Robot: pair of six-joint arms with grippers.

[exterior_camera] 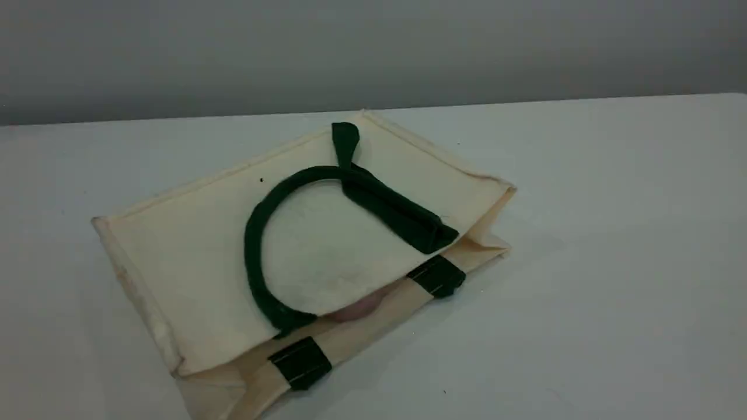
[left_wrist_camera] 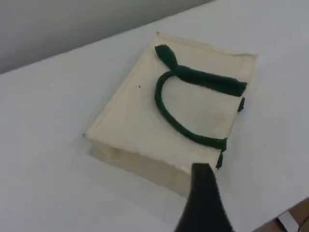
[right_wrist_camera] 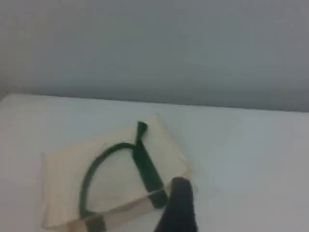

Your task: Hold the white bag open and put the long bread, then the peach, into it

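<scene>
The white bag (exterior_camera: pixel 192 251) lies flat on the table, its mouth toward the near right. One dark green handle (exterior_camera: pixel 254 245) curls on its top panel. A small pink patch (exterior_camera: pixel 359 309) shows just inside the mouth and looks like the peach. The long bread is out of view. Neither arm shows in the scene view. The left wrist view looks down on the bag (left_wrist_camera: pixel 130 121) with one dark fingertip (left_wrist_camera: pixel 203 176) over its near edge. In the right wrist view the bag (right_wrist_camera: pixel 63 169) sits behind a blurred fingertip (right_wrist_camera: pixel 179 193). Both grippers hold nothing and hover apart from the bag.
Green patches (exterior_camera: pixel 300 361) (exterior_camera: pixel 437 275) mark the lower rim at the bag's mouth. The white table (exterior_camera: pixel 613 262) ends at a grey wall behind. The table's near edge shows at the lower right of the left wrist view.
</scene>
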